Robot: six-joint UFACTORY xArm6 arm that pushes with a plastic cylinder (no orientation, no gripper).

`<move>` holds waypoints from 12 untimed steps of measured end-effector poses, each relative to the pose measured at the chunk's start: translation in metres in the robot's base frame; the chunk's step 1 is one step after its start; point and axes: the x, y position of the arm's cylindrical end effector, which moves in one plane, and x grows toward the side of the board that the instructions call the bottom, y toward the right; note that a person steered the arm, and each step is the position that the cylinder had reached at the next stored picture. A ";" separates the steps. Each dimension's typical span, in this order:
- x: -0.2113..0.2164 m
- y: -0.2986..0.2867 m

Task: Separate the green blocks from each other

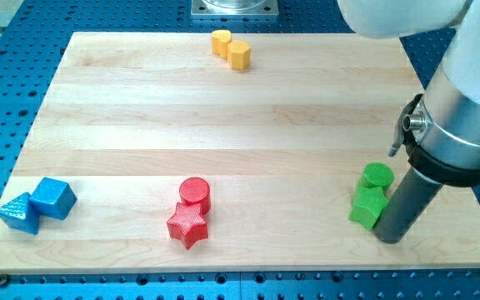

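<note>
Two green blocks touch each other near the view's right bottom: a green cylinder (379, 175) and, just below it, a green angular block (367, 207). My tip (390, 239) rests on the board right beside the angular green block, on its lower right side, touching or nearly touching it. The dark rod rises from there up to the arm's silver body at the view's right.
A red cylinder (195, 193) and red star (187, 225) sit at bottom centre. A blue cube (54, 197) and blue triangular block (19, 213) lie at bottom left. Two yellow blocks (231, 48) sit at the top edge. The board's right edge (465, 175) is close.
</note>
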 end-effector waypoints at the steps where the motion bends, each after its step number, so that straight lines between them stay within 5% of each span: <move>1: -0.002 0.000; 6: -0.032 -0.001; 7: -0.066 -0.018; 8: -0.064 -0.107; 9: -0.035 -0.066; 10: -0.033 -0.189; 12: -0.104 -0.164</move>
